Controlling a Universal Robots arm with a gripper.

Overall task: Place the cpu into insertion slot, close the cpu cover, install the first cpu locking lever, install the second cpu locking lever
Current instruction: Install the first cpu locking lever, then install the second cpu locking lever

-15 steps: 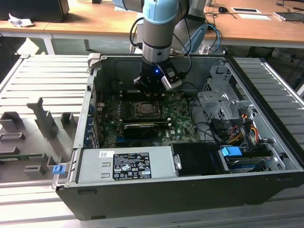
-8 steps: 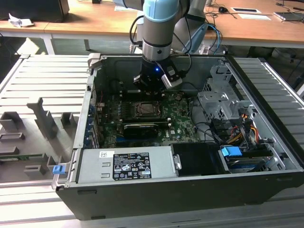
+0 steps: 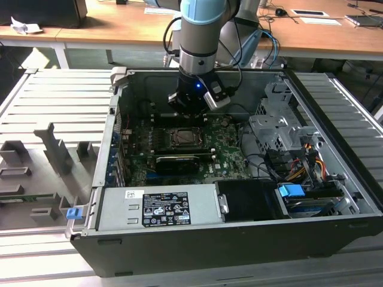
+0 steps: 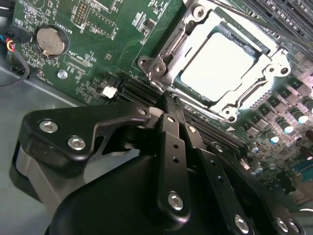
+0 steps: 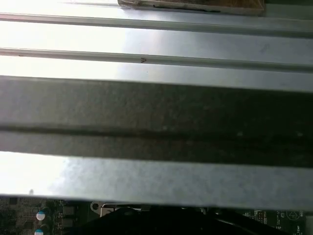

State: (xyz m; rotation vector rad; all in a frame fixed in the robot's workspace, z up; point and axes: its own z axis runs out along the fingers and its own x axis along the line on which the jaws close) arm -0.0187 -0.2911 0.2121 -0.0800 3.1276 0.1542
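Hiding behind the arm in ext view, gripper (image 4: 172, 100) tips pressed together, holding nothing. Cpu (image 4: 217, 58) lies flat in insertion slot (image 3: 183, 137) mid-mobo, just past the fingertips. Cpu cover (image 4: 266, 61) frames it, looks down; levers hard to make out. Square, no long axis.

From my station I see a long pale wooden desk (image 3: 108, 27) running behind the cell, papers scattered on it, and a ribbed grey metal worktable (image 3: 54, 101) underneath, brightly lit.
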